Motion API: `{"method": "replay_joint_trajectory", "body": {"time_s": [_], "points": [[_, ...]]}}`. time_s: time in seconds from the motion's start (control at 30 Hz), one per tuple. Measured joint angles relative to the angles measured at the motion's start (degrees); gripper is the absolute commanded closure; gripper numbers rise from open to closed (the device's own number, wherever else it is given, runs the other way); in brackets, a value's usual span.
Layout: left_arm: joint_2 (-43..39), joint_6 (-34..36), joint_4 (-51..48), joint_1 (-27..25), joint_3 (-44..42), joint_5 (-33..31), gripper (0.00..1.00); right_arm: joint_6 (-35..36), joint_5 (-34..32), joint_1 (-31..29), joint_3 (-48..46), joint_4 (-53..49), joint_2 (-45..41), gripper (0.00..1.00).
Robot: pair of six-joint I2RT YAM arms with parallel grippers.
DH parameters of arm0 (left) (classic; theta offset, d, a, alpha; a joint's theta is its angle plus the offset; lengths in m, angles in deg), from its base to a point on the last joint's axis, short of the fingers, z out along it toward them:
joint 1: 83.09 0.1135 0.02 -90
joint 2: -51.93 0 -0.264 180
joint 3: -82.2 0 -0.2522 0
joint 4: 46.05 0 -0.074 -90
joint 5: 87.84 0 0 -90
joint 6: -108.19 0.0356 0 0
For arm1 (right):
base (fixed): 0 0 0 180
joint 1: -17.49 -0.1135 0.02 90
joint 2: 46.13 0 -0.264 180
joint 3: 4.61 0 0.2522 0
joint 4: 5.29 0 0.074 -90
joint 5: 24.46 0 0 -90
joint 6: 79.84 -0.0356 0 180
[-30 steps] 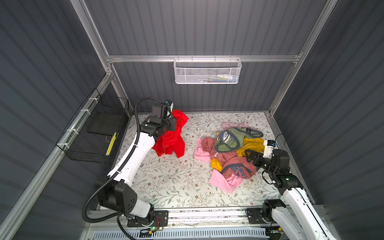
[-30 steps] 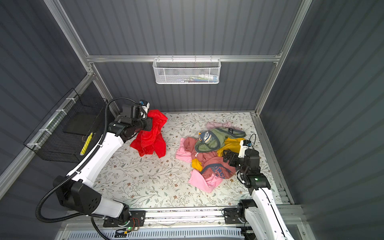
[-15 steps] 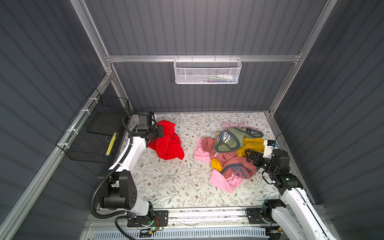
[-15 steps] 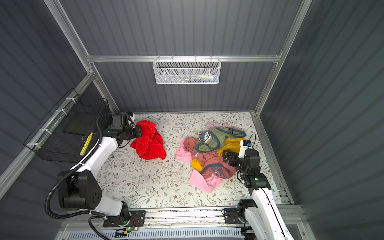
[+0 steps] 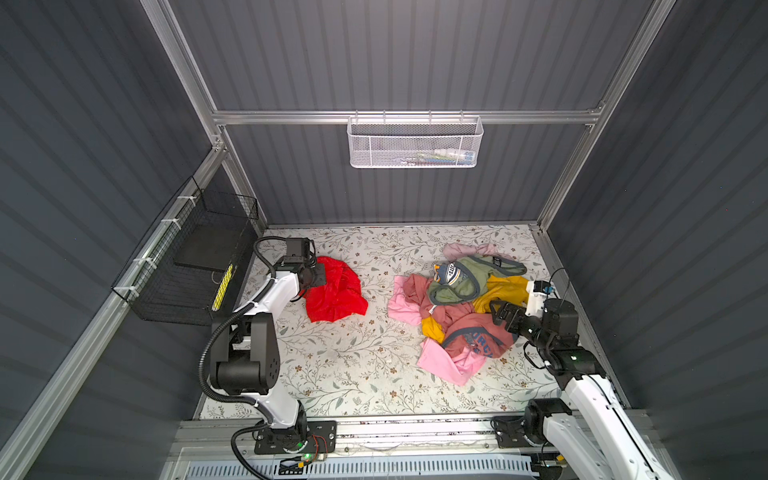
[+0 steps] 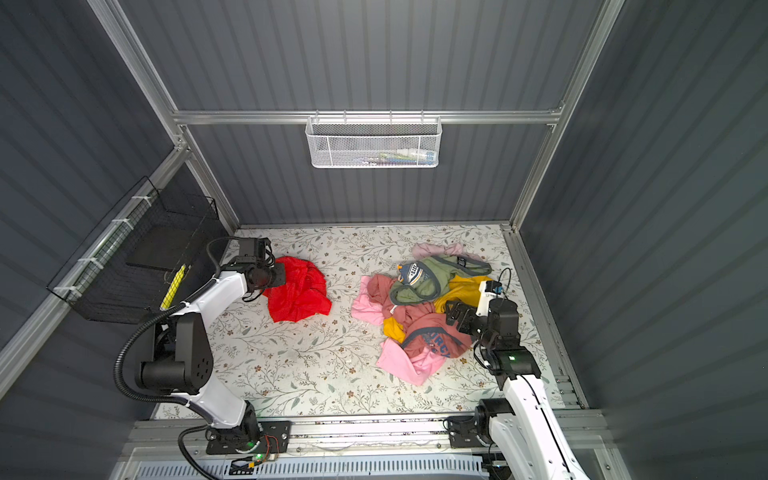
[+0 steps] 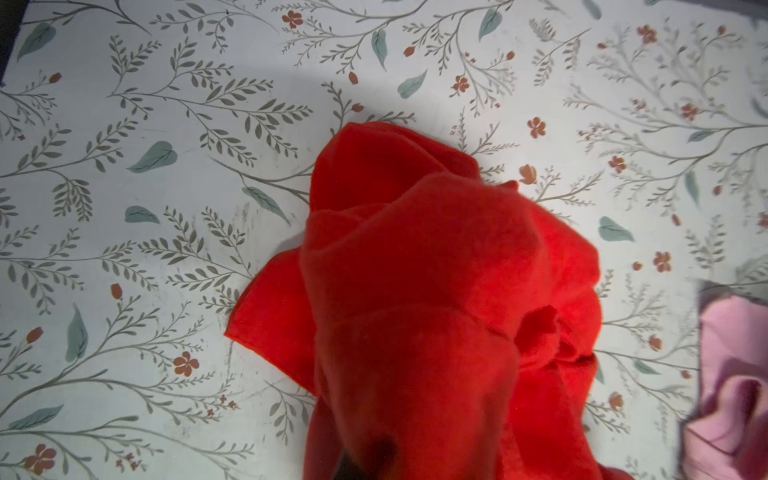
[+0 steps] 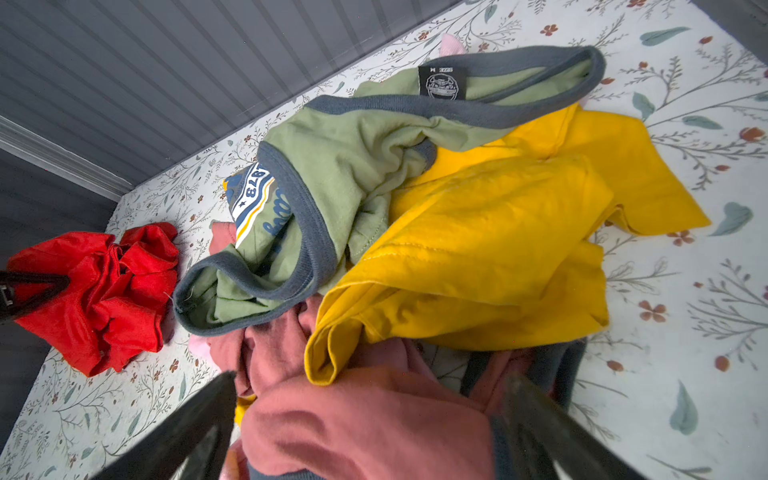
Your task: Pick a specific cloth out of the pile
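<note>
The cloth [image 5: 337, 296] [image 6: 300, 296], plain bright red-orange, lies crumpled on the floral table at the left, apart from the pile [image 5: 457, 305] [image 6: 419, 309]. My left gripper [image 5: 319, 276] [image 6: 279, 276] is shut on the cloth's far-left edge. In the left wrist view the cloth [image 7: 415, 291] drapes over the jaws and hides them. My right gripper [image 5: 500, 316] [image 6: 455, 319] is open at the pile's right side. Its fingers [image 8: 187, 436] stand either side of the rust-pink shirt [image 8: 365, 419] without closing on it. The cloth [image 8: 104, 291] also shows far off in the right wrist view.
A black wire basket [image 5: 195, 257] hangs on the left wall close to the left arm. A white mesh basket [image 5: 413, 141] hangs on the back wall. Grey walls enclose the table on three sides. A metal rail [image 5: 415, 430] runs along the front.
The left arm has dropped and pulled back to the left with the cloth, which hung lifted before and now rests bunched on the table. The right arm has not moved.
</note>
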Motion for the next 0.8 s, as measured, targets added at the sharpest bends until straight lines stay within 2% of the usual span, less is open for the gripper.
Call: {"method": "replay_joint_trajectory", "body": {"time_s": [0.1,0.13,0.17,0.27,0.33,0.47,0.67,0.8], "points": [[2.4,2.2,0.1,-4.5,0.0,-4.3,1.00,0.0,0.1,0.0,0.0,0.0,0.0,0.01],[2.9,2.7,0.2,-6.2,0.0,-5.4,0.94,0.0,0.1,0.0,0.0,0.0,0.0,0.01],[3.4,3.3,0.5,-8.0,0.0,-6.2,0.80,0.0,0.1,0.0,0.0,0.0,0.1,0.01],[4.8,3.8,0.7,-11.3,0.4,-7.8,0.61,0.0,0.1,0.0,0.0,-0.1,0.0,0.01],[6.3,3.8,0.4,-11.6,1.3,-8.7,0.37,0.1,0.0,0.0,0.0,-0.1,0.0,0.01],[7.9,3.0,-0.4,-11.0,1.7,-11.0,0.19,0.2,-0.2,0.0,0.0,-0.4,-0.3,0.01],[6.8,1.6,-2.1,-10.6,1.7,-14.9,0.09,0.2,-0.2,0.0,0.0,-0.5,-0.4,0.01],[2.7,1.1,-3.2,-10.9,1.7,-16.1,0.08,0.3,-0.2,0.0,0.0,-0.5,-0.4,0.01]]}}
